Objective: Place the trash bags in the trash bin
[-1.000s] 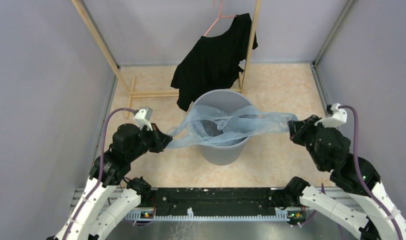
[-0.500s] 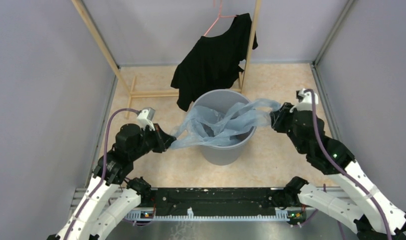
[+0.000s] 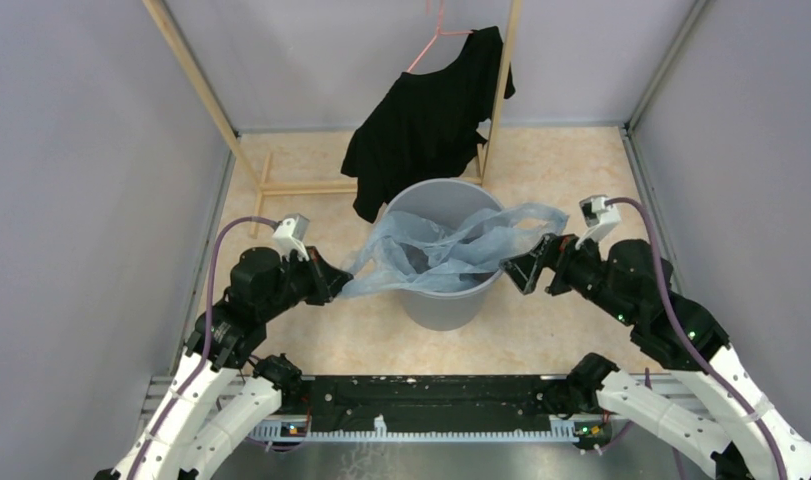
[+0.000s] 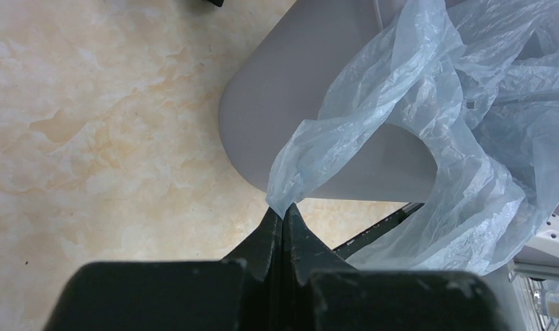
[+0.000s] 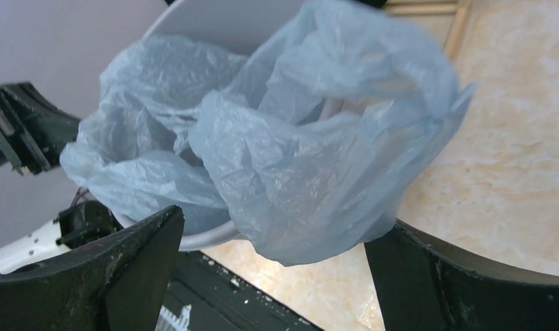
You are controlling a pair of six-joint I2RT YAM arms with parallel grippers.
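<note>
The trash bag point(image 3: 451, 245), a wrinkly pale blue film, lies draped across the mouth of the round grey trash bin point(image 3: 443, 300). Its left end stretches off the rim to my left gripper point(image 3: 333, 285), which is shut on it. In the left wrist view the gripper point(image 4: 283, 215) pinches a corner of the bag point(image 4: 428, 138) beside the bin's wall point(image 4: 311, 103). My right gripper point(image 3: 524, 270) stands open at the bin's right side. In the right wrist view the bag point(image 5: 318, 152) hangs loose between the spread fingers of the right gripper point(image 5: 276, 231), over the bin's rim point(image 5: 200, 238).
A black shirt point(image 3: 426, 120) on a pink hanger hangs from a wooden rack point(image 3: 196, 80) just behind the bin. Grey walls close in left, right and back. A black rail point(image 3: 431, 395) runs along the near edge between the arm bases.
My right gripper has opened and let go of the bag's right end, then swung in toward the bin. The bag has slackened and gathered over the bin. The left arm has barely moved.
</note>
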